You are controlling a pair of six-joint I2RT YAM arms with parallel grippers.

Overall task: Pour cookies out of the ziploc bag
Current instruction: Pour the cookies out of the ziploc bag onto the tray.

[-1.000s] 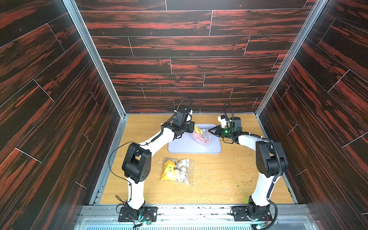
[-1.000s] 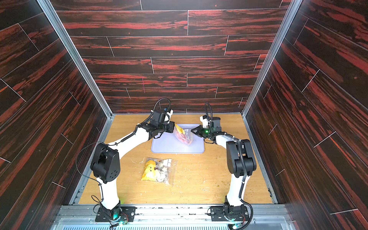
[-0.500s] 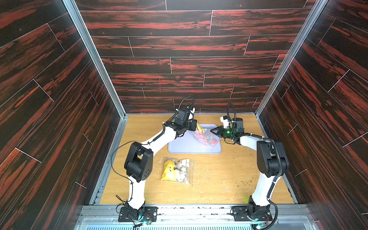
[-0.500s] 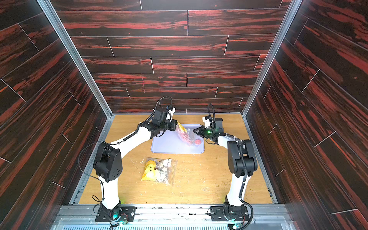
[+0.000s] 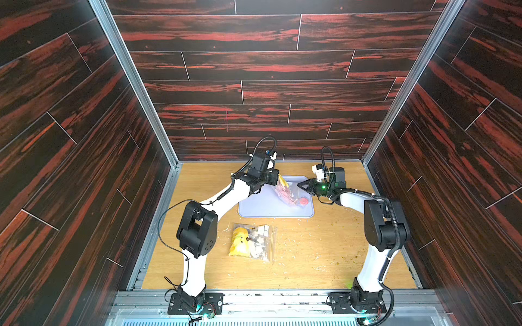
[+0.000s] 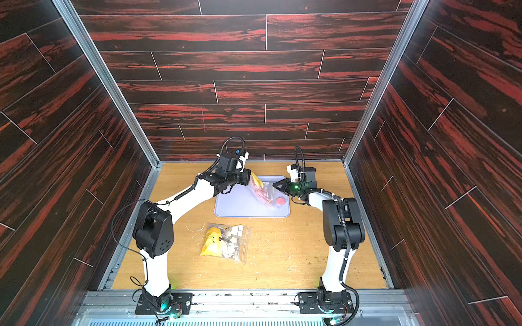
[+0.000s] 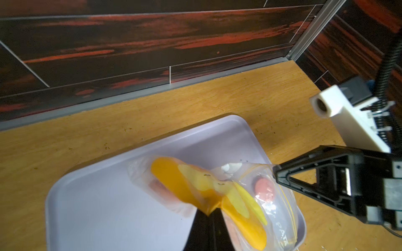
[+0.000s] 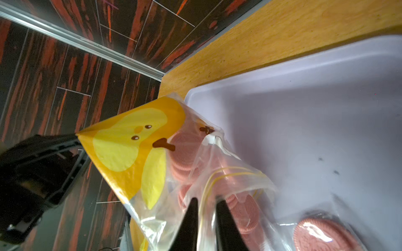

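In both top views, a clear ziploc bag with a yellow cartoon-face print is held tilted above the far right part of a lavender tray. Its printed bottom corner is pinched high by the left gripper over the tray's far edge. Its mouth hangs low toward the right gripper, which is poised over the tray's right rim. One pink cookie is seen near that rim, inside the bag's low corner. A second bag, with yellow and pale contents, lies on the wooden table just in front of the tray.

In the left wrist view, the left gripper is seen with its jaws pressed together on the bag's yellow corner. The right gripper is met at the zip rim above the tray.

In the right wrist view, the right gripper is shown with its jaws slightly parted; the zip rim lies in the gap, not squeezed. Pink cookies are stacked inside the bag just beyond the fingertips, and one more cookie lies apart from them, still inside the clear bag.
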